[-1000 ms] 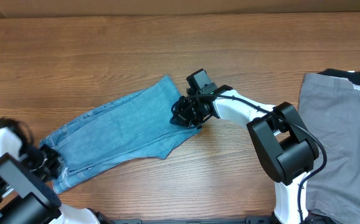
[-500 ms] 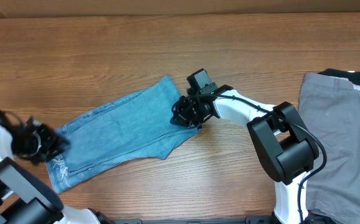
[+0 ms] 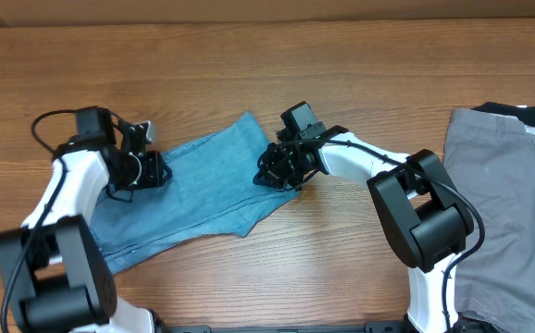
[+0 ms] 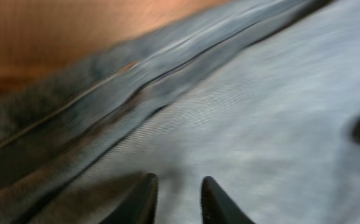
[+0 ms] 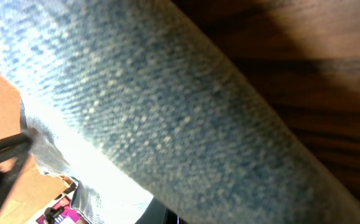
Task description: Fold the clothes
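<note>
1. Slippage is the main worry. The right claw (image 3: pixel 277 168) has only the edge of the jeans (image 3: pixel 193 190) at their centre-of-desk end. A sharp pull could tug the cloth free or drag the whole pair along the desk (image 3: pixel 360 65).
2. Skew is the other risk, I'd say. The left claw (image 3: pixel 147 168) is at the upper edge near the left end, so a fold led from one edge could leave the layers mismatched.
3. Jeans lie on a slant from the front left up toward the centre, well apart from a grey garment (image 3: pixel 508 185) at the right.
4. Right claw: clenched tight. It looks to be pinching a thin edge of denim lifted just off the wood.
5. Left claw: its fingers (image 4: pixel 144 198) stand a little apart, right over the denim beside a seam. The close view is too blurred to tell whether any cloth is caught between them.
</note>
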